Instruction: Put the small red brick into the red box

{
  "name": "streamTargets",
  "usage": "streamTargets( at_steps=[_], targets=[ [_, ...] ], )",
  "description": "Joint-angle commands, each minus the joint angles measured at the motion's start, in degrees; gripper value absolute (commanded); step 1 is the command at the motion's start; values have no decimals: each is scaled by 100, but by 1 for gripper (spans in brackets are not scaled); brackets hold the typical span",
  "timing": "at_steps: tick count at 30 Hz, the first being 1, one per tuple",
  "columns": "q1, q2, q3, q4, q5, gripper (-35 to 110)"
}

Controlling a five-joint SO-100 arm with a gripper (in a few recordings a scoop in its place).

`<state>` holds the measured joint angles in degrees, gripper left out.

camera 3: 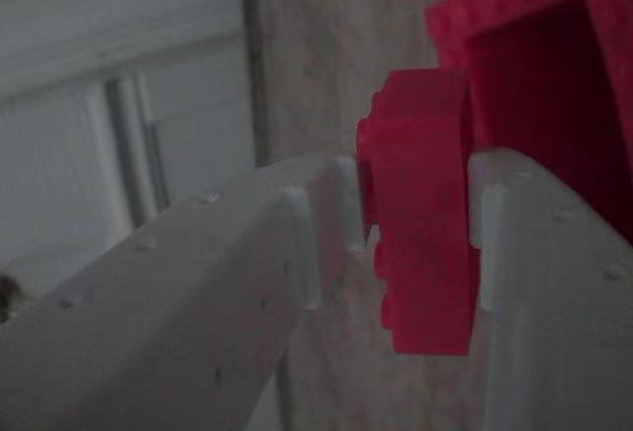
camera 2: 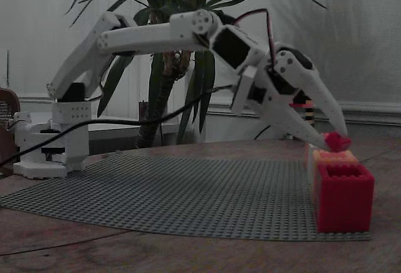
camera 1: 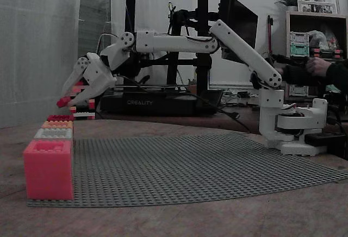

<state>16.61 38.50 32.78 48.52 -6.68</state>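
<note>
Sitting clamped between tool (camera 3: 415,243) fingers: small red brick (camera 3: 420,214)

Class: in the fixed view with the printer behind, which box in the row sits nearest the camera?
The coral-pink box, front of the row; the grey box, orange box and red box line up behind it.

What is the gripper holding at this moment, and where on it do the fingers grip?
The gripper holds the small red brick, pinched across its two opposite side faces between the fingertips, in the air above the row of boxes and near the red box.
</note>
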Motion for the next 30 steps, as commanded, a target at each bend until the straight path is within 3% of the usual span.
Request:
streamTargets(
  at_steps=[1, 9, 15, 21, 25, 30],
  targets=[
    [-88, 246, -413, -132, -114, 1],
    [-114, 193, -378, -53, -167, 14],
    [-149, 202, -369, 18, -255, 14],
    [-158, 615, -272, 167, -158, 0],
    [-255, 2039, 809, 343, -141, 0],
    [-571, 4799, 3946, 677, -773, 0]
  ],
)
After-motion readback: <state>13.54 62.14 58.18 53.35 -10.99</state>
